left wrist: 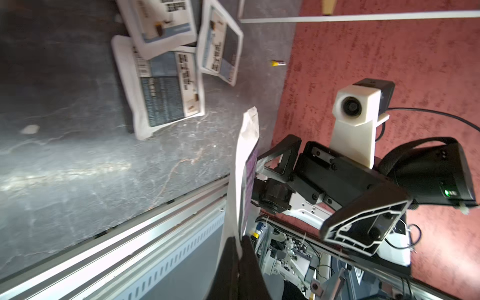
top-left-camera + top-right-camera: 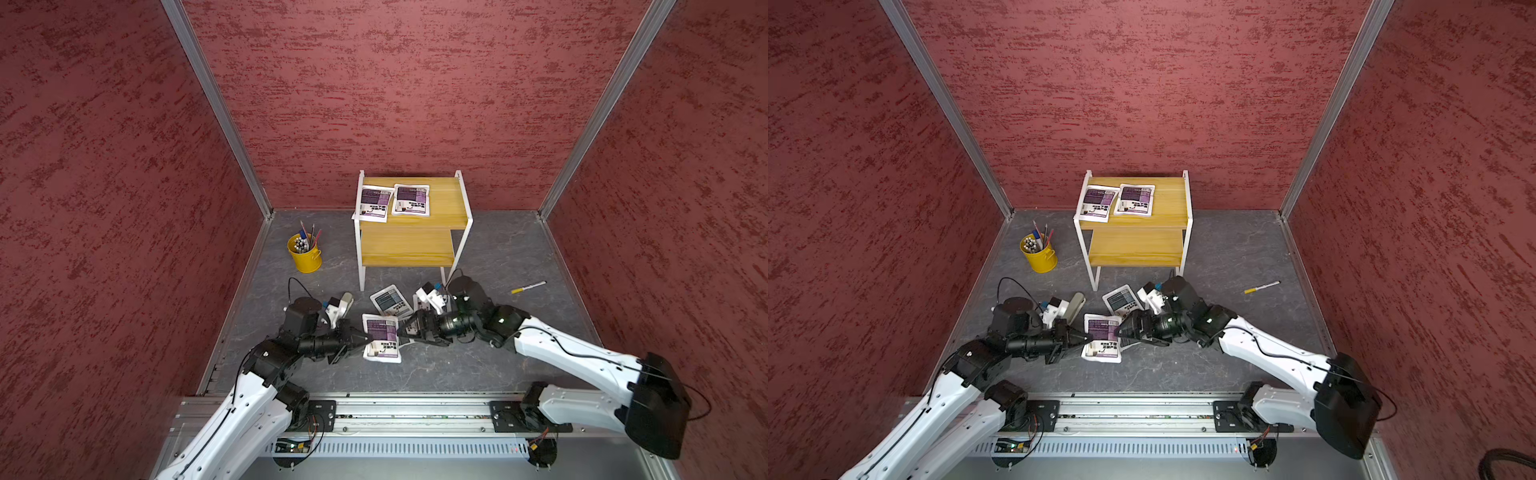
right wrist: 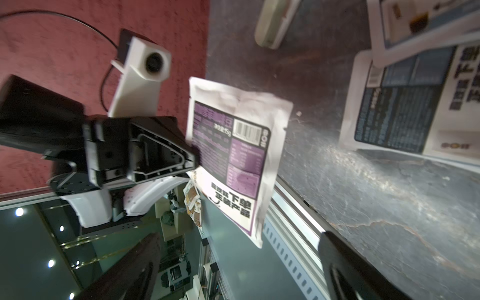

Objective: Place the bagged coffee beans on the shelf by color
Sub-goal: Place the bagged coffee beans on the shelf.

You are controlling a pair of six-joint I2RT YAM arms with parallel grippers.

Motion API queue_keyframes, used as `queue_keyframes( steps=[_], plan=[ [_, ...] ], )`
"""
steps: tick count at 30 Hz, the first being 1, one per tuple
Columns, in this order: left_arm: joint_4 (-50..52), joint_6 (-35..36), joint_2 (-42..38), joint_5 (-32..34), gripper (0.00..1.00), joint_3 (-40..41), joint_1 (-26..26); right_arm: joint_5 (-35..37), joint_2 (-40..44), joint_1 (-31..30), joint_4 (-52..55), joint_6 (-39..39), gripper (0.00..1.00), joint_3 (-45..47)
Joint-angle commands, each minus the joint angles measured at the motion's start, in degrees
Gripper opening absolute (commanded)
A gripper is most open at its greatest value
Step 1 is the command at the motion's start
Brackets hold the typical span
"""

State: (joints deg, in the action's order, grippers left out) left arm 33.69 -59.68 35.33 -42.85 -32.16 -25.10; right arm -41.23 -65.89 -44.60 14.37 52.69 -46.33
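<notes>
We enter one shelf at the back wall, with a white frame and two yellow boards. On its upper board lie two purple pouches, flat and side by side at the left end, their near edges meeting. Next comes the held purple pouch. It is clear of the grey floor in front of the shelf, pinched at one side edge by the left gripper, whose jaws are clamped tight on it. The left wrist view shows it edge-on. The right gripper faces it from the opposite side with jaws spread wide, close against the pouch. We cannot tell whether a fingertip touches it. We count three grey-blue pouches flat on the floor between shelf and grippers, two overlapping and the third just beside them. In both top views the right arm hides much of two of them. Sundries: a grey-green case near the left wrist, a yellow pen bucket left of the shelf, and a marker lying alone to the right.
</notes>
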Motion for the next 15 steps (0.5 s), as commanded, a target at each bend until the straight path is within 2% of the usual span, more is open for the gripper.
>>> queue_keyframes(
  steps=[1,8,15],
  plan=[
    [-7.81,-0.45,1.52,-5.85,0.04,-5.45,0.32,-6.31,5.24,4.71,5.44,-0.30,0.98,-4.80],
    [-23.43,-7.40,7.68,-7.88,0.05,-16.43,0.23,-11.45,8.81,12.54,11.38,0.30,0.98,-18.00],
    [-29.48,-7.64,18.81,-7.12,0.06,-29.21,0.31,-13.53,4.85,15.13,11.88,1.30,0.96,-28.98]
  ],
)
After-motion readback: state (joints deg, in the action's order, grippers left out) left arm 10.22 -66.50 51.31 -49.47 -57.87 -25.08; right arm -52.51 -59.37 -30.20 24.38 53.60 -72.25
